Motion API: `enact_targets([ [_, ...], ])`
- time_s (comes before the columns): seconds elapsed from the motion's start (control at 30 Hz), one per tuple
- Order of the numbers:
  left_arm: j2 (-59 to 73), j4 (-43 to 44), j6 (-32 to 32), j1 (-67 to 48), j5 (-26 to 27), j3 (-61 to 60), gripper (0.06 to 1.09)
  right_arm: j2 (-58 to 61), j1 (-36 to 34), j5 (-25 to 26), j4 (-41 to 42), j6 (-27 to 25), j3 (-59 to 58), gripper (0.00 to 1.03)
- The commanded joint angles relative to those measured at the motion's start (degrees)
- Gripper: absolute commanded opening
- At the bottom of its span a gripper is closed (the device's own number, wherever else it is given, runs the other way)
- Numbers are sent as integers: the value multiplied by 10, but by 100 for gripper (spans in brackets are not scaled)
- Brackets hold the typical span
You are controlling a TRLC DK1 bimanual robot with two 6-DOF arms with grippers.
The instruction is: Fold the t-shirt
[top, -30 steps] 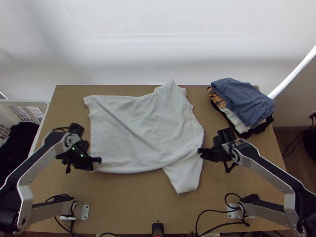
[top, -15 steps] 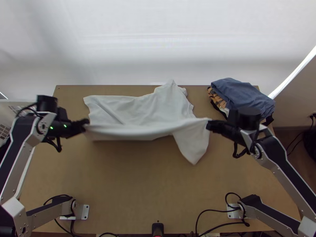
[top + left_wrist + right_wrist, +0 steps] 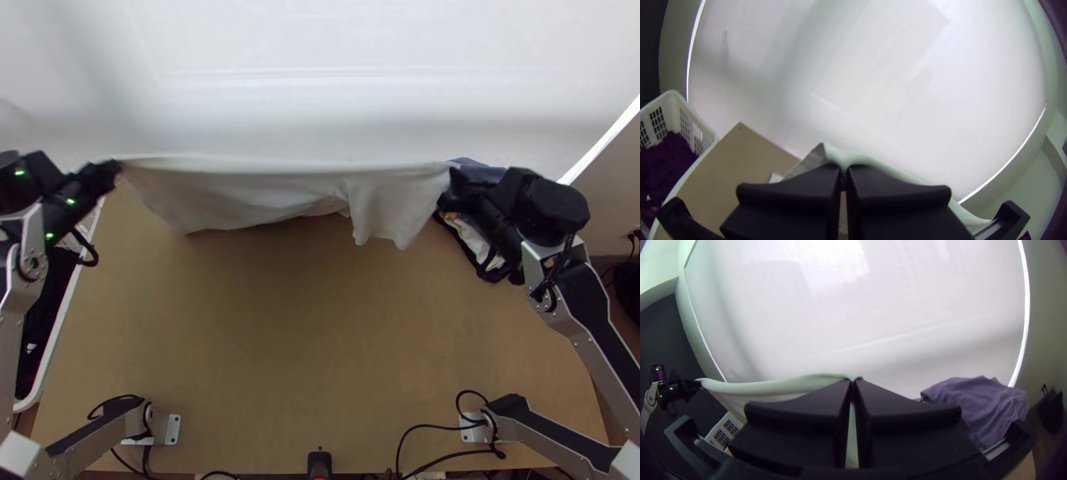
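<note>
The white t-shirt (image 3: pixel 264 192) hangs stretched between both grippers above the table's far side, its upper edge pulled nearly straight and its lower parts drooping. At the left end of that edge my left gripper (image 3: pixel 117 166) is shut on the cloth. My right gripper (image 3: pixel 453 170) pinches the other end, near the folded pile. In the left wrist view the fingers of the left gripper (image 3: pixel 843 171) are together with the t-shirt (image 3: pixel 867 161) between their tips. The right wrist view has the right gripper (image 3: pixel 853 381) closed on the t-shirt (image 3: pixel 773 389).
A pile of folded clothes (image 3: pixel 478 240), blue on top, lies at the table's far right, under the right gripper. A white basket (image 3: pixel 50 352) with dark cloth stands beyond the left edge. Bare wood (image 3: pixel 304 344) spans the near half of the table. Cables run along the near edge.
Both grippers have moved up the picture and farther apart, drawing the t-shirt off the middle of the table, where it was lying spread, into a raised, taut edge.
</note>
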Motion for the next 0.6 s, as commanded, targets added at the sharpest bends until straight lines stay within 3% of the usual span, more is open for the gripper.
enact_targets([
  [0.0,-35,40,-18,5,-40,43,9,-1,-12,44,29,-15,65,3],
  [0.17,-61,58,-14,5,-70,95,9,-20,-12,70,27,-29,144,3],
  [0.43,-128,138,18,5,-110,114,9,-45,-7,86,27,-116,307,3],
  [0.57,-164,168,39,5,-128,114,9,-53,-8,101,-9,-135,395,3],
])
